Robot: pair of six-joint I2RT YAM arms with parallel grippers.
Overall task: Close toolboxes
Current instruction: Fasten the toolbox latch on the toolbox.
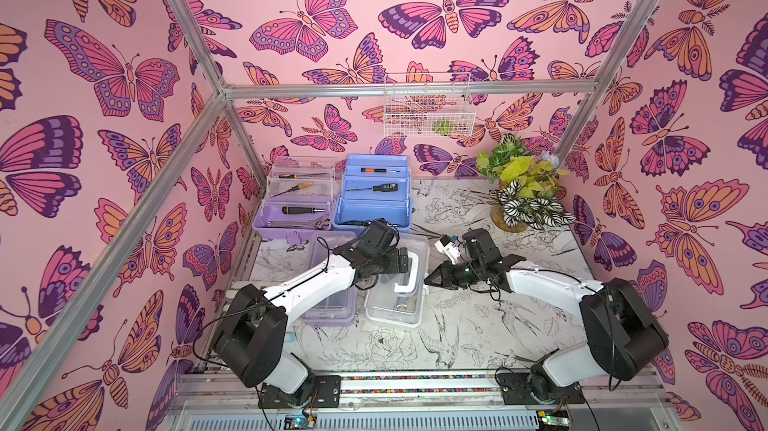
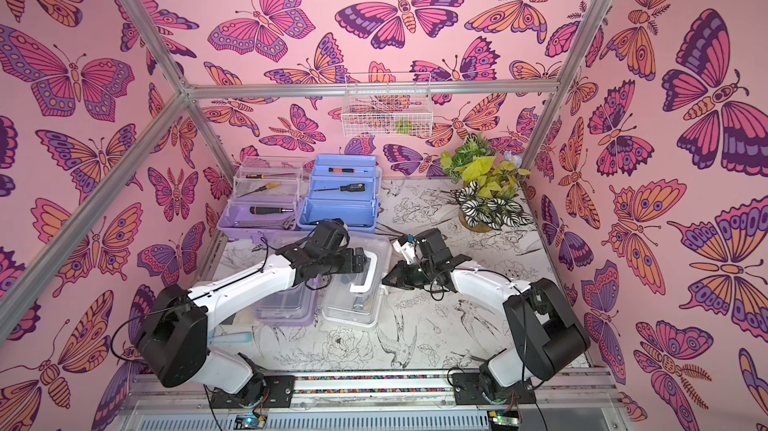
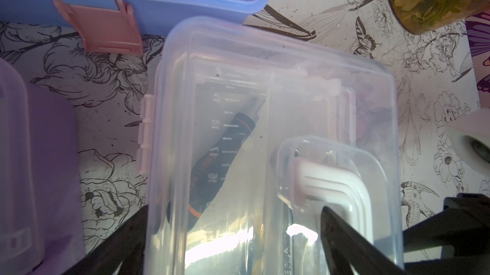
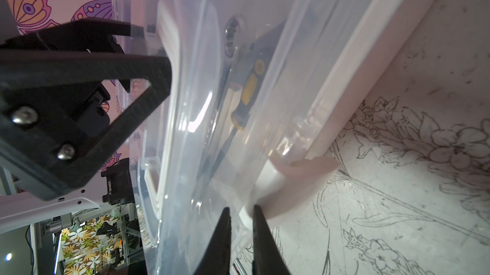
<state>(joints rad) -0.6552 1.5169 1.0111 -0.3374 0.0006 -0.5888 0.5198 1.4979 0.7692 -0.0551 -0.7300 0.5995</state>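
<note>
White toolbox [image 1: 395,311]: lid down, centre of table [image 1: 478,327].
Left gripper [image 1: 402,262]: spread wide over its lid, holding nothing.
Right gripper [image 4: 241,223]: nearly closed, pinching its white latch [image 4: 247,216].

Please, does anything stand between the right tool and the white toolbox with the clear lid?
Nothing visible does. The right tool is at the side of the white toolbox. Its nearly shut tips pinch the white latch there, with no other thing between them and the box.
</note>
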